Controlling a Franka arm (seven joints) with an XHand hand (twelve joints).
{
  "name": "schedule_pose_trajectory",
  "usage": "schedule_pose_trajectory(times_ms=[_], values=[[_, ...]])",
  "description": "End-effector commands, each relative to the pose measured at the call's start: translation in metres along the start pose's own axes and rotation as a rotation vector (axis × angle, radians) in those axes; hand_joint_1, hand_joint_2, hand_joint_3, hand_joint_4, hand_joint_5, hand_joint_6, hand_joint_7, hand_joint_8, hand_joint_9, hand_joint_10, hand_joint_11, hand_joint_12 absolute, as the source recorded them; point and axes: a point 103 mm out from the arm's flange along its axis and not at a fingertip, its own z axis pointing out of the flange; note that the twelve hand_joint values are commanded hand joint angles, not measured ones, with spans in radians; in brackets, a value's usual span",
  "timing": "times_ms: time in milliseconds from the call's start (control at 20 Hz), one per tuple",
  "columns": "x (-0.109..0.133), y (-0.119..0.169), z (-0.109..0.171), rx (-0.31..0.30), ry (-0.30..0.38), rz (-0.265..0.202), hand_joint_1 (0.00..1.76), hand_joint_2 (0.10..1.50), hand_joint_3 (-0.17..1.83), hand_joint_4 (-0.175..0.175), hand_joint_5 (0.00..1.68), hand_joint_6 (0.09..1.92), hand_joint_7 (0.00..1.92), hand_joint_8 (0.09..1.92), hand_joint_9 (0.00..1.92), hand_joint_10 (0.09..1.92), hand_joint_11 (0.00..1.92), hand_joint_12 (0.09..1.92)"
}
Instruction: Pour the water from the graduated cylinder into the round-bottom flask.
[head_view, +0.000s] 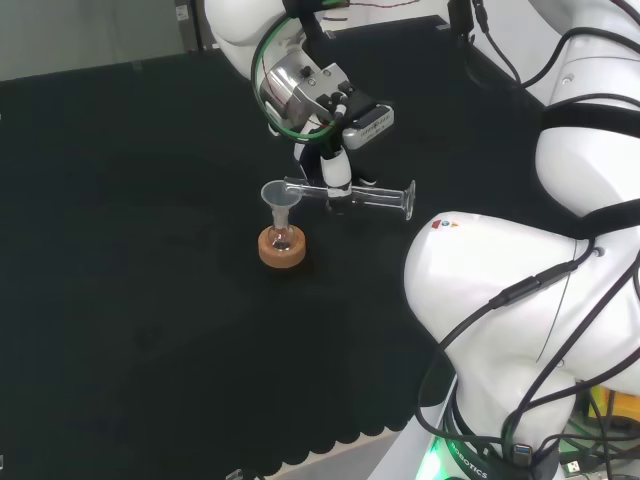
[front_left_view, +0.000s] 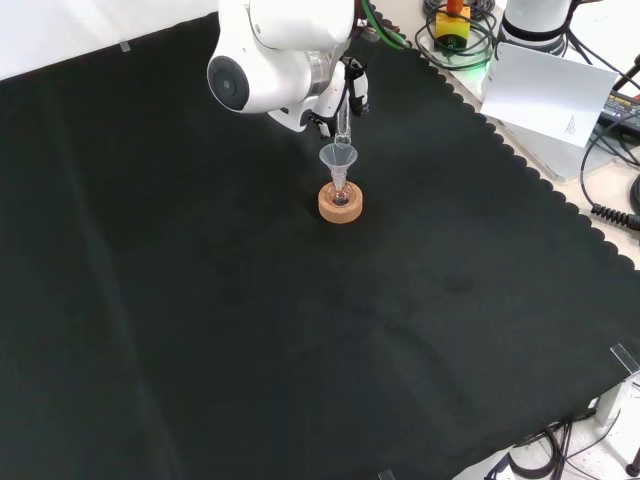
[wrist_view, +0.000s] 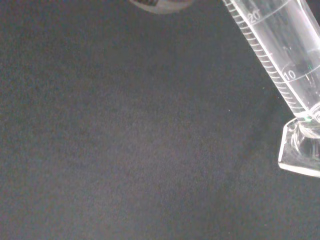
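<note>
Black cloth (front_left_view: 300, 350) with a scalloped edge covers the bench. In the front view's upper right lie tangled cables (front_left_view: 610, 150) and a white sheet (front_left_view: 545, 95).

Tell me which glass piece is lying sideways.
The cylinder, held level by the robot hand, mouth at the funnel. Funnel and flask stand upright on the cork ring.

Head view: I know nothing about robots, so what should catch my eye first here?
Mid-bench, the hand holds a clear graduated cylinder tipped about level, its mouth over a funnel. The funnel sits in a small flask on a cork ring on the black cloth. At the right of the head view, the big white shapes are the arm's own links.
</note>
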Motion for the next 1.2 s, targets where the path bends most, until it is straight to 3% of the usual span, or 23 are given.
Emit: schedule_pose_trajectory(times_ms=[50, 300, 700, 1200], values=[[-0.021, -0.006, 0.01, 0.003, -0.001, 0.0, 1.15, 1.13, 0.0, -0.175, 0.97, 1.03, 1.19, 0.41, 1.49, 0.09, 1.35, 0.7], [0.002, -0.006, -0.004, 0.039, -0.012, 0.018, 1.15, 1.13, 0.0, -0.175, 0.97, 1.03, 1.19, 0.41, 1.49, 0.09, 1.35, 0.7], [0.011, -0.009, -0.012, 0.025, -0.011, 0.013, 1.15, 1.13, 0.0, -0.175, 0.97, 1.04, 1.2, 0.4, 1.49, 0.09, 1.35, 0.7], [0.015, -0.009, -0.014, 0.069, -0.019, 0.027, 1.15, 1.13, 0.0, -0.175, 0.97, 1.04, 1.2, 0.39, 1.49, 0.09, 1.36, 0.7]])
